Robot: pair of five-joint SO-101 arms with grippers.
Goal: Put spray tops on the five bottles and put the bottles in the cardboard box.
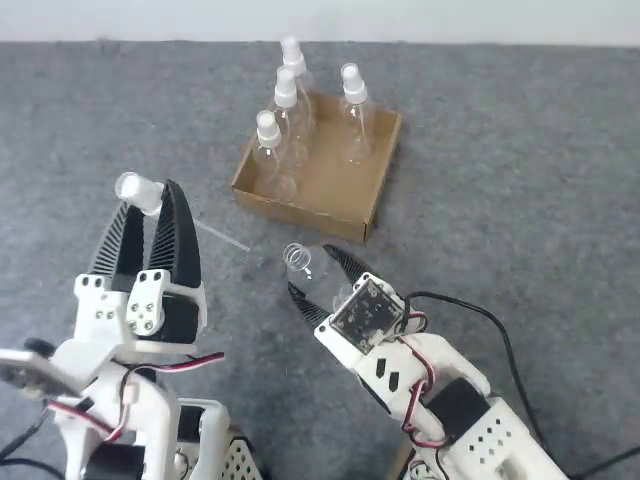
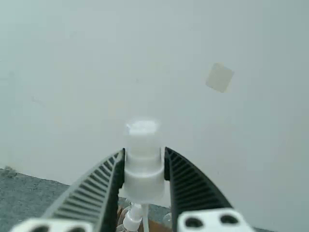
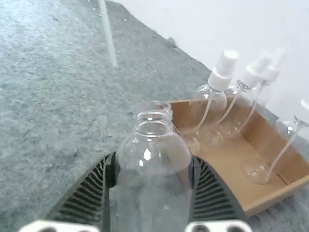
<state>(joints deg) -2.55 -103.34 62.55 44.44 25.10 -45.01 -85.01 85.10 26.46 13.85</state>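
My left gripper point(image 1: 150, 196) is raised over the left of the table and shut on a white spray top point(image 1: 137, 188). The top's thin dip tube point(image 1: 222, 238) slants toward the right arm. In the left wrist view the spray top point(image 2: 142, 140) stands clamped between the fingers of the left gripper point(image 2: 143, 162). My right gripper point(image 1: 312, 272) is shut on a clear bottle point(image 1: 303, 264) with an open neck, just in front of the cardboard box point(image 1: 368, 215). From the right wrist the bottle point(image 3: 153, 145) stands upright in the right gripper point(image 3: 153, 166), with the dip tube point(image 3: 107, 34) beyond it.
Several capped bottles point(image 1: 285, 110) stand in the cardboard box point(image 3: 282, 179), mostly along its left and back sides; its front right part is bare. Grey felt covers the table. A black cable point(image 1: 500, 335) trails from the right arm.
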